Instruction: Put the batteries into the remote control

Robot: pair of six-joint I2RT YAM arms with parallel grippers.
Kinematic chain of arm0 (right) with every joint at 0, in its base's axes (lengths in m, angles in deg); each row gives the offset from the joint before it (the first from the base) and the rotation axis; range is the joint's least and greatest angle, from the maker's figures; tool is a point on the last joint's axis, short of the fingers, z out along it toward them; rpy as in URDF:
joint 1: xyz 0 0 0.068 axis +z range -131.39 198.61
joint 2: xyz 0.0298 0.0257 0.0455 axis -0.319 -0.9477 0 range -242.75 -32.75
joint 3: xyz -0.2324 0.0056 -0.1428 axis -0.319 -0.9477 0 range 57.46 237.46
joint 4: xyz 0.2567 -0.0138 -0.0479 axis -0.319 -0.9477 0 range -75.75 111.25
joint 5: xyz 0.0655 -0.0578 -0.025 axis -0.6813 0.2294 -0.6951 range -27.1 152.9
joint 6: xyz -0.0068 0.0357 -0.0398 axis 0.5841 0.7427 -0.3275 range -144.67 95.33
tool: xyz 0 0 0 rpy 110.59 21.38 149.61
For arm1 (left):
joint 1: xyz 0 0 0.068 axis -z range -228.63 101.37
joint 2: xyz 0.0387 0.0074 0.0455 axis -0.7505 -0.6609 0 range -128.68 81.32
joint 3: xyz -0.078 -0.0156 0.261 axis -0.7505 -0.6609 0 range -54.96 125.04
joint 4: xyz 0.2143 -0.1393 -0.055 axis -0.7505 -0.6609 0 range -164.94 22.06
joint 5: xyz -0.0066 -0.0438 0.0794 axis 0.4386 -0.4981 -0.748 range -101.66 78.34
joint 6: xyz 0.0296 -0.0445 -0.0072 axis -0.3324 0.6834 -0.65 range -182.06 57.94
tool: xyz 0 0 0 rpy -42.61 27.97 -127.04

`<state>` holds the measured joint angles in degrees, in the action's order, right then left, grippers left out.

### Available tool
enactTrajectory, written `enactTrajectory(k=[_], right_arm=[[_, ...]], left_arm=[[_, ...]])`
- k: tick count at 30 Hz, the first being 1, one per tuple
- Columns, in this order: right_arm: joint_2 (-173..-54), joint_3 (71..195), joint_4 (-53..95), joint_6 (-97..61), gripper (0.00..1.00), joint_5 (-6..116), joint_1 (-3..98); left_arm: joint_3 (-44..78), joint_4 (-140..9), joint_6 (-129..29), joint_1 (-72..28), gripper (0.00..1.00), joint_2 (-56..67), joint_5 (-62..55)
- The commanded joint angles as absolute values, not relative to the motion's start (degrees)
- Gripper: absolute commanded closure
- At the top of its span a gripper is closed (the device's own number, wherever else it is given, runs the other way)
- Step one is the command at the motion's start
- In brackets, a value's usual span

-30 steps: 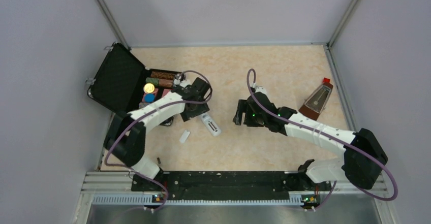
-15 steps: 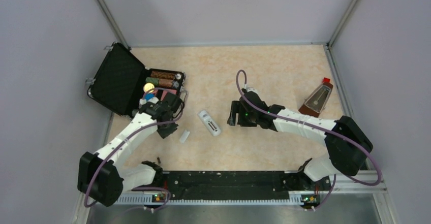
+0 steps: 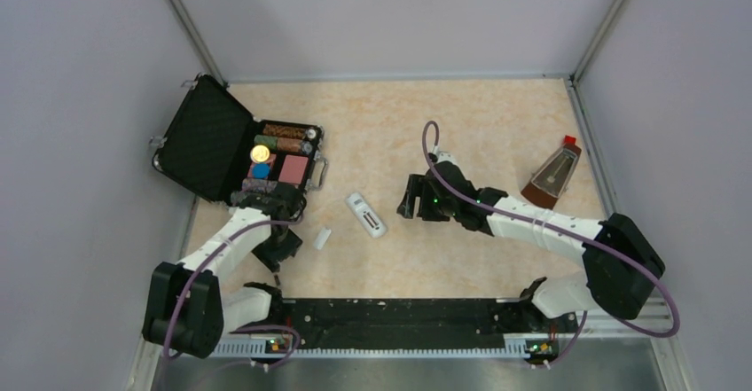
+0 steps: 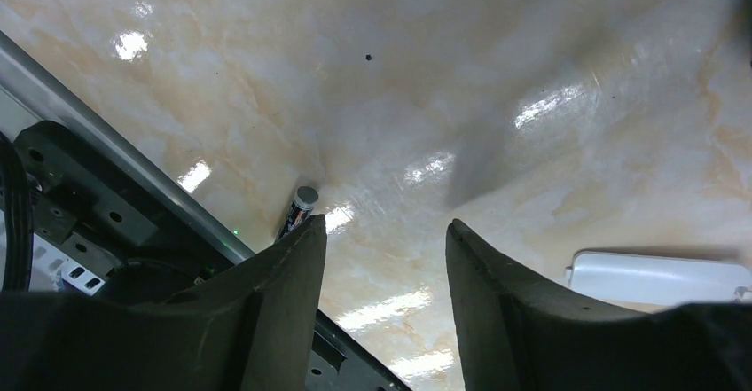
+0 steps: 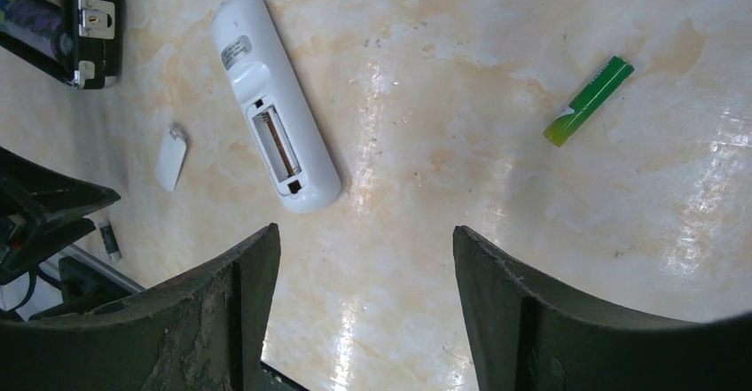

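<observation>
Marbled table [image 3: 497, 125]: dark battery [image 4: 300, 211] lies by the near left edge, end-on just ahead of the left gripper [image 4: 383, 231], jaws parted and empty. Mid-table, the remote [image 5: 275, 101] lies with its bay open. The green battery [image 5: 589, 100] sits beyond the right gripper [image 5: 365, 240], which is also parted and empty.

Black case [image 3: 208, 138] open on marbled table [image 3: 461, 125], holding chip rolls [image 3: 284, 136]; small white cover piece [image 3: 322, 238] near case's front right; brown metronome [image 3: 554, 174] well right of case.

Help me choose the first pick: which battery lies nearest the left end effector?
The dark battery: it lies just ahead of the left end effector, while the green battery lies far off, in front of the right end effector.
</observation>
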<state>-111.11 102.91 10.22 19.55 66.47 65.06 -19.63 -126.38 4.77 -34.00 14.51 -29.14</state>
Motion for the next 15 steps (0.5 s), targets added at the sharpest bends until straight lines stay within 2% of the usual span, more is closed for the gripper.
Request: enactTrajectory(k=[1, 7, 15], right_arm=[[-108.73, 102.55, 12.74, 20.45, 0.30, 67.58, 65.31], [-108.52, 102.07, 13.29, 21.01, 0.30, 67.40, 65.25], [-108.86, 101.83, 13.96, 21.60, 0.30, 67.30, 65.28]], left_arm=[[-20.18, -126.04, 6.24, -34.57, 0.42, 14.59, -30.39], [-20.07, -126.14, 6.27, -34.66, 0.41, 14.10, -30.57], [-18.36, -128.54, 11.77, -34.66, 0.45, 9.48, -34.94]])
